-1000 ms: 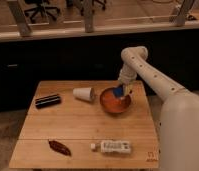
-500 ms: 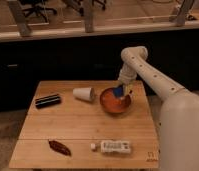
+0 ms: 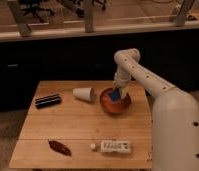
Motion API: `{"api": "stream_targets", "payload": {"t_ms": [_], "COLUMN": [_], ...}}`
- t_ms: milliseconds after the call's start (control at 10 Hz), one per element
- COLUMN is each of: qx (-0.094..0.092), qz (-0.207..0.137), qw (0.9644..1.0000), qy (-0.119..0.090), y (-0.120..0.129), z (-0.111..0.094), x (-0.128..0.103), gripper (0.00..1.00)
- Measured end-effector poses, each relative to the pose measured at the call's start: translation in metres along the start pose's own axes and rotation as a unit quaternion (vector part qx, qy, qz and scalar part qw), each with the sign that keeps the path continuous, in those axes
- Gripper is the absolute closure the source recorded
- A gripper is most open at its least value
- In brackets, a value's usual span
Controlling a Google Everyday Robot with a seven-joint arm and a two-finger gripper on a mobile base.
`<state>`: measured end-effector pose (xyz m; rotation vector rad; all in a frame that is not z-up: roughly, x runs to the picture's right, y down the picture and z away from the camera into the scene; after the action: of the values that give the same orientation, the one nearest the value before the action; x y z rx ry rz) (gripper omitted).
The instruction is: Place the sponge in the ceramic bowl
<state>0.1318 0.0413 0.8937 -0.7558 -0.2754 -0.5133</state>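
Note:
The reddish-brown ceramic bowl (image 3: 114,102) sits on the wooden table (image 3: 83,122), right of centre toward the back. My gripper (image 3: 116,91) hangs directly over the bowl, reaching down from the white arm. A small blue sponge (image 3: 114,94) shows at the gripper's tip, just above the inside of the bowl. The gripper appears shut on the sponge.
A white paper cup (image 3: 83,94) lies on its side left of the bowl. A dark flat object (image 3: 47,100) rests at the back left. A reddish-brown item (image 3: 59,147) and a white labelled bottle (image 3: 112,146) lie near the front edge. My white base (image 3: 178,130) stands at the right.

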Motion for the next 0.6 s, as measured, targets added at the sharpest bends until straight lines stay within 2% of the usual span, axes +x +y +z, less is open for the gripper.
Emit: {"api": "stream_targets", "payload": {"t_ms": [300, 600], "qx": [-0.018, -0.026], "qz": [-0.020, -0.029], "qw": [0.9996, 0.9993], "qy": [0.000, -0.001], "y": [0.000, 0.000], "z": [0.010, 0.014], "x": [-0.008, -0.011], "gripper": [0.20, 0.20]}}
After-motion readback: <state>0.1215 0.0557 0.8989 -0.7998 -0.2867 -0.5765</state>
